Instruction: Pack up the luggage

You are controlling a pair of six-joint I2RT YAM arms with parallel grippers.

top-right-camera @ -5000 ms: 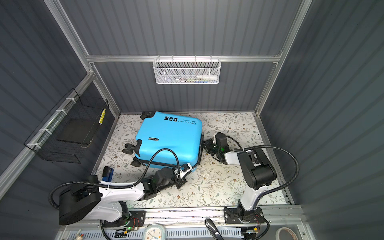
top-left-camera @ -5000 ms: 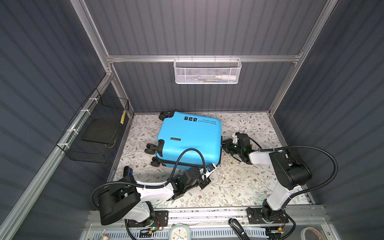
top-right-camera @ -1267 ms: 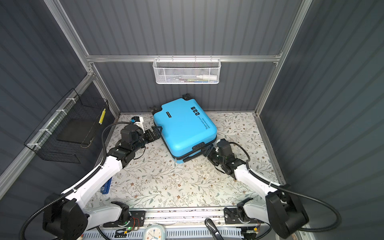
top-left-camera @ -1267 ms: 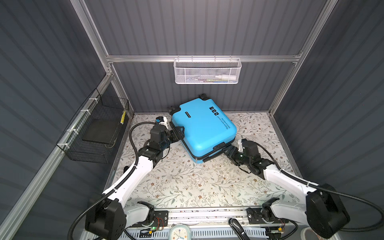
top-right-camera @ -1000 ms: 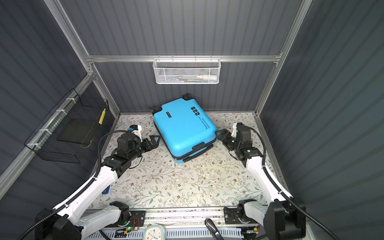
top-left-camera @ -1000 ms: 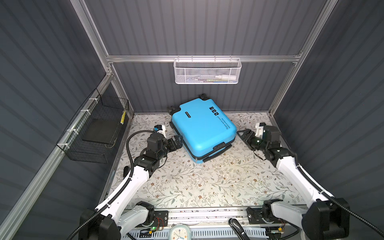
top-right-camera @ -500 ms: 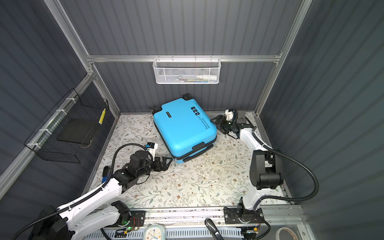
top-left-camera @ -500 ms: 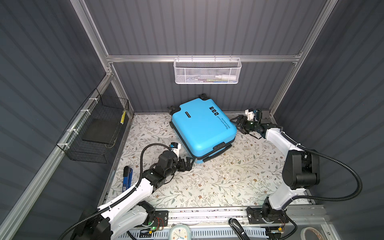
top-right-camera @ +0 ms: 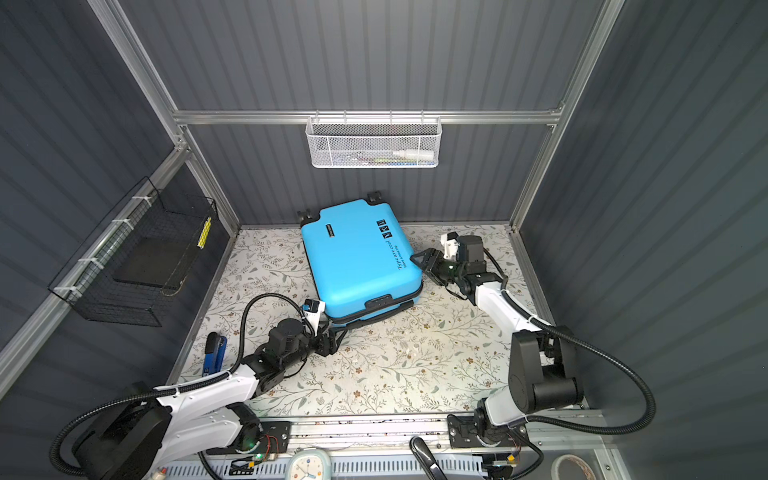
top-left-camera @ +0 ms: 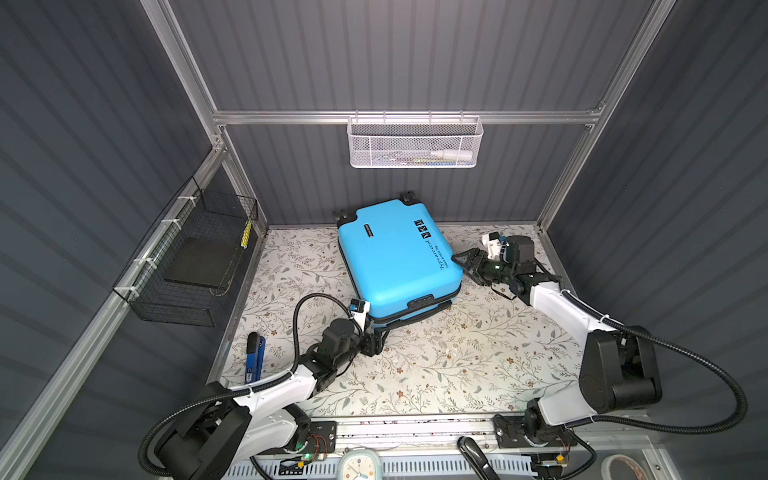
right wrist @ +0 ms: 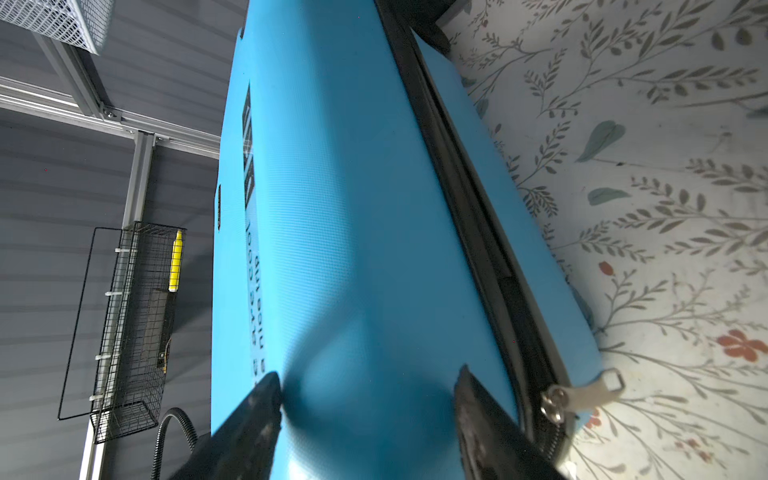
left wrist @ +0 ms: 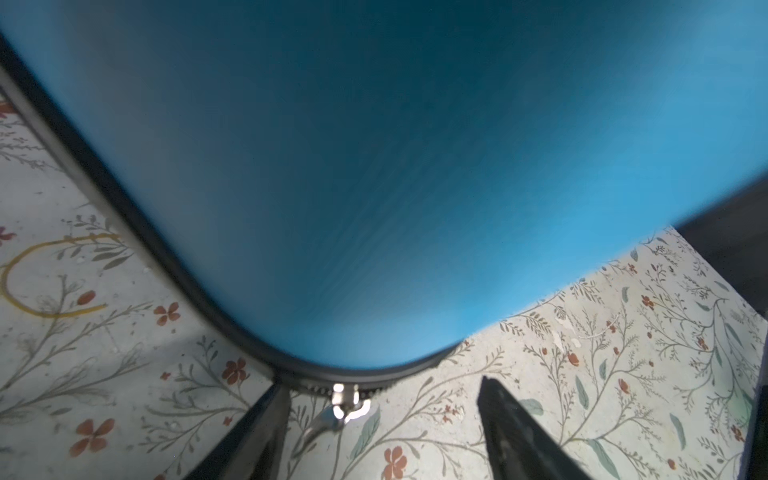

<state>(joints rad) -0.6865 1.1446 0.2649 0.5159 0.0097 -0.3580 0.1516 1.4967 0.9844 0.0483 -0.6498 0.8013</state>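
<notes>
The luggage, a bright blue hard shell with rounded corners and a black zip seam, is laid flat at the back of the floral-printed worktop, wheels toward the ribbed wall. The left claw is held apart at the near corner, a small metal zip pull lying unclamped between its fingers. The right claw is spread, its tapered black tips set against the finely textured right edge.

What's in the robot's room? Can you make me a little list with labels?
Suitcase: blue luggage, lid down, lying flat on the flowery mat
Left pincer: open, zipper pull between its jaws, at the near corner
Right pincer: jaws spread over the luggage's right edge; grip unclear
Back wall: white mesh basket
Left wall: black wire basket
</notes>
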